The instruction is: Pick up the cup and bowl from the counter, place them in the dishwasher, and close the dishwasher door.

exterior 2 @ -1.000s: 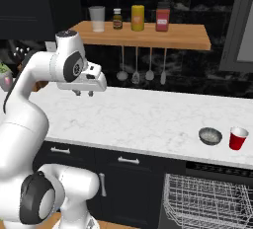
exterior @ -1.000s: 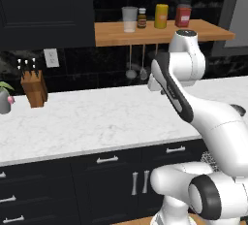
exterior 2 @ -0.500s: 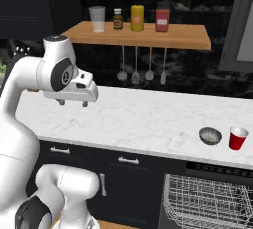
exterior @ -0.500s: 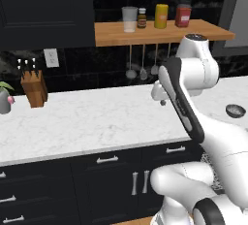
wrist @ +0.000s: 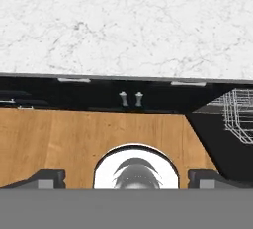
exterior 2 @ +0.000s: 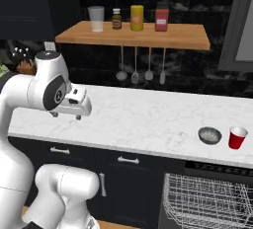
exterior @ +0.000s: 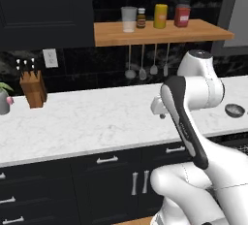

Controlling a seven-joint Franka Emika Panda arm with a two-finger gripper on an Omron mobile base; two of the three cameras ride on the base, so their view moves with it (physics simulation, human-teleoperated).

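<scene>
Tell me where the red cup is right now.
In the right base view the cup stands upright on the counter near its right end, just right of the bowl and above the dishwasher rack.

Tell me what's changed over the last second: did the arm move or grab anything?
The arm drew its upper links back toward its base and its gripper dropped lower; the jaws opened wide, holding nothing. The cup and bowl sit where they were, and the dishwasher stays open.
</scene>
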